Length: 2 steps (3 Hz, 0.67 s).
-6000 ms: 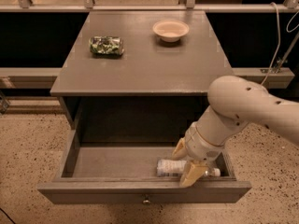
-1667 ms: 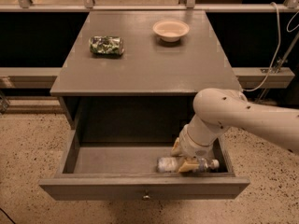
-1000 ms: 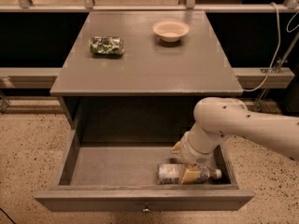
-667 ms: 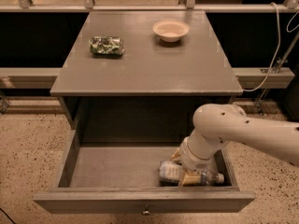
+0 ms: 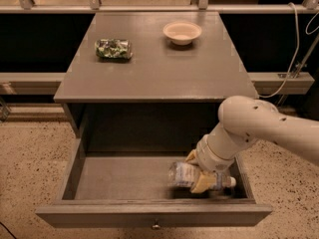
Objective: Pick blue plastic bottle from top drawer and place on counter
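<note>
The top drawer [image 5: 124,214] is pulled open below the counter [image 5: 159,71]. The blue plastic bottle [image 5: 179,175] lies on its side in the drawer's front right part, white cap [image 5: 230,181] pointing right. My gripper [image 5: 197,170] reaches down into the drawer from the right. Its yellowish fingers [image 5: 202,182] are closed on the bottle's middle, one in front and one behind. The bottle looks slightly raised off the drawer floor, with a shadow under it.
A green-and-white shiny can [image 5: 113,49] lies on the counter's back left. A small beige bowl [image 5: 182,32] stands at its back right. My white arm [image 5: 269,126] comes in from the right over the drawer's right wall. The drawer knob [image 5: 156,226] is at the front middle.
My gripper has settled around the bottle and closed on it. The bottle has shifted slightly back as the gripper came down over the last second.
</note>
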Each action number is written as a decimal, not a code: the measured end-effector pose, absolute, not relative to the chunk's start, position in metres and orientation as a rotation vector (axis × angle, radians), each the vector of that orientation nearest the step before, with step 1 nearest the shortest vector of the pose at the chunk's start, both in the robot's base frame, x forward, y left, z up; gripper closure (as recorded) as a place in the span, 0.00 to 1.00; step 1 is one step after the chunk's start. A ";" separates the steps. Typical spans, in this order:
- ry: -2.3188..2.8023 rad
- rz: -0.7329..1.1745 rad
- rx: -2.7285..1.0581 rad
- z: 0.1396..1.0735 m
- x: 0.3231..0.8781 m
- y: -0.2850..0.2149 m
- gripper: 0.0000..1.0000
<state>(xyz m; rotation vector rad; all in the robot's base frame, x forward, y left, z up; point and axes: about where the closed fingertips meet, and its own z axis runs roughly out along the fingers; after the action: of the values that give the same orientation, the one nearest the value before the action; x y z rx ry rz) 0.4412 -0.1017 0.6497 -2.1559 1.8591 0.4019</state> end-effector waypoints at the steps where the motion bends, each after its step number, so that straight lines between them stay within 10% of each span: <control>1: 1.783 0.367 -2.167 0.715 0.465 -0.103 1.00; 2: 1.752 0.299 -2.237 0.782 0.498 -0.110 1.00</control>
<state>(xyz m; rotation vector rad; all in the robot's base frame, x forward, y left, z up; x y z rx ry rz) 0.4980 -0.1100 0.7822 -2.2367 1.7522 0.2986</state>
